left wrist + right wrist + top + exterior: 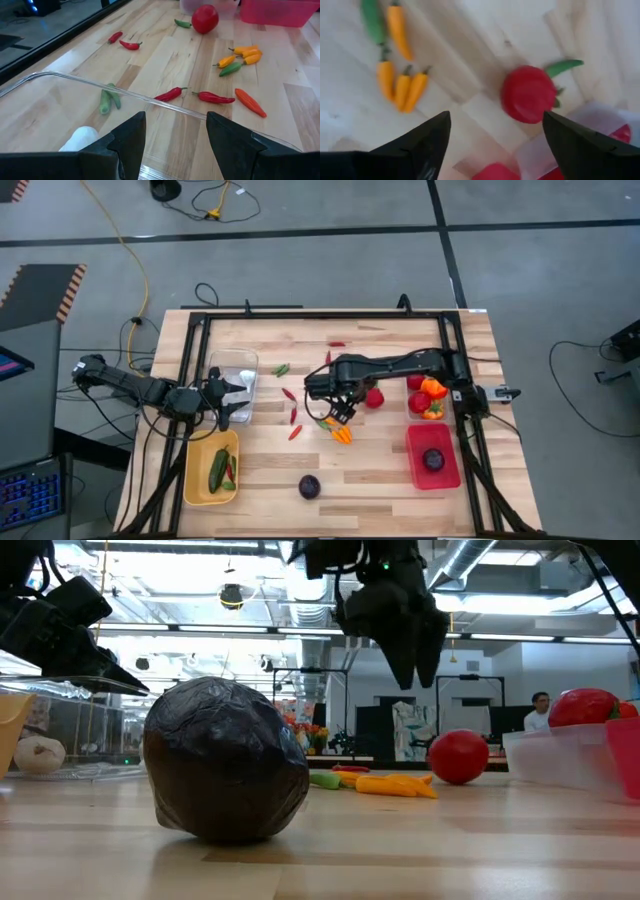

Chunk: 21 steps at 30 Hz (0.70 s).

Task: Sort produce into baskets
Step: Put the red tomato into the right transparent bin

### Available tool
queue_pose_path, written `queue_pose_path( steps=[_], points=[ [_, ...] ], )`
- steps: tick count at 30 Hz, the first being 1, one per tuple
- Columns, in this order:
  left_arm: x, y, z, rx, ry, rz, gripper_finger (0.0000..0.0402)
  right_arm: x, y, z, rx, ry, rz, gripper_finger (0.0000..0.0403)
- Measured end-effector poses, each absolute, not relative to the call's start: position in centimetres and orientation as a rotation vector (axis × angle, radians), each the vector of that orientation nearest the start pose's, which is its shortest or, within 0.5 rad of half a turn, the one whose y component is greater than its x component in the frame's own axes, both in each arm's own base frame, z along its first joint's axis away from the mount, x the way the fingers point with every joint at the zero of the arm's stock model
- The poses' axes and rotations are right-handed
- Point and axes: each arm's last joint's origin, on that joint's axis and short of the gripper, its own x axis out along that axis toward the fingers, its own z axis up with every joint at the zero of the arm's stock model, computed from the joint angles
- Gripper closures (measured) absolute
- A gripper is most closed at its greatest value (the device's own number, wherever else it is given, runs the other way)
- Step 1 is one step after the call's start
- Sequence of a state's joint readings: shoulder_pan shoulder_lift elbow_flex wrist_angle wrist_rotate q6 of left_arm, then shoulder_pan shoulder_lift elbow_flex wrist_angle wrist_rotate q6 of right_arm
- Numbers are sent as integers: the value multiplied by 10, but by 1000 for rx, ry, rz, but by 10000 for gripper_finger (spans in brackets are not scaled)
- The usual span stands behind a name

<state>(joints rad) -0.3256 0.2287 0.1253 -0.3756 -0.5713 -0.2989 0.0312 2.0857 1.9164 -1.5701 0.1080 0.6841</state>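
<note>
Inside yellow bin (195,480), green chillies (217,470).

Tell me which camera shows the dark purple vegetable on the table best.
The low view: the dark purple vegetable sits close to that camera, large and unobstructed on the table. The high view shows it only as a small dark round near the front edge. Neither wrist view shows it.

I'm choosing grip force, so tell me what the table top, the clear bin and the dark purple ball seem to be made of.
Table top: looks like wood, pale planks with visible grain and seams, matte finish.
Clear bin: probably thin plastic, see-through, with a glossy rim that catches the light.
Dark purple ball: likely molded plastic or rubber, with a creased, slightly shiny skin; the look leaves it open.
</note>
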Motion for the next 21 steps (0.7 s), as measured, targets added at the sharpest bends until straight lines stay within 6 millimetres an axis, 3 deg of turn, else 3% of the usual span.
queue_pose_path(
  steps=[7, 21],
  points=[
    [95, -15, 155, -85, 391, 302, 206, 362, 1, 252, 382, 1625, -783, 31],
    [95, -15, 155, -84, 392, 302, 206, 352, -4, 203, 366, 1669, -801, 30]
  ],
)
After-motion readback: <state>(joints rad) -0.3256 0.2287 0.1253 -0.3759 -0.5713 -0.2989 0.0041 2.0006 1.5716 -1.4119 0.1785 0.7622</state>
